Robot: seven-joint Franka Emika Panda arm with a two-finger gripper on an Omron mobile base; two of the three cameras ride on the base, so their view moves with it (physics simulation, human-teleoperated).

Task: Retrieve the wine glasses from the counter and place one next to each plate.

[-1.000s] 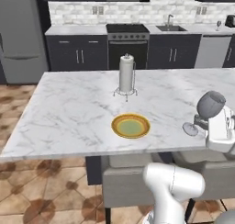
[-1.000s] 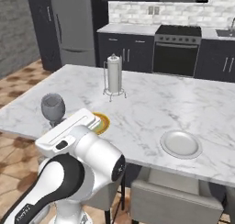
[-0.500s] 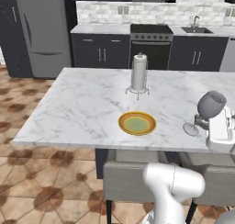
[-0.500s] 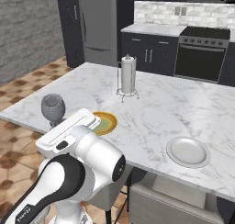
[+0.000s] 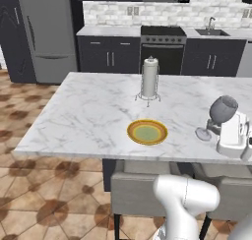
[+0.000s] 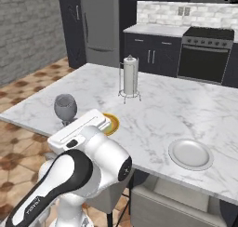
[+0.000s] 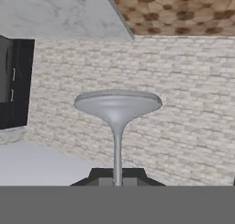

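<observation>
A clear grey-tinted wine glass (image 5: 223, 109) hangs tilted above the right part of the marble island (image 5: 88, 111), its round foot lower left of the bowl. My gripper (image 5: 214, 127) is shut on its thin stem. In the hand view the stem (image 7: 117, 149) runs from the gripper (image 7: 117, 178) up to the round foot. The same wine glass (image 6: 65, 106) shows above the island's near edge, left of my white hand. A yellow-orange plate (image 5: 147, 132) lies on the island left of the glass. The white-grey plate (image 6: 190, 153) lies further right. The counter (image 5: 211, 33) with sink runs along the back wall.
A paper-towel roll on a wire stand (image 5: 149, 79) stands behind the yellow plate. Grey chairs (image 5: 135, 191) are tucked under the island's near edge. A steel fridge (image 5: 47, 32) and a black oven (image 5: 162, 49) line the back wall.
The base has driven, so the island, plate and towel roll have slid right in the left base view. The glass stays in my shut gripper.
</observation>
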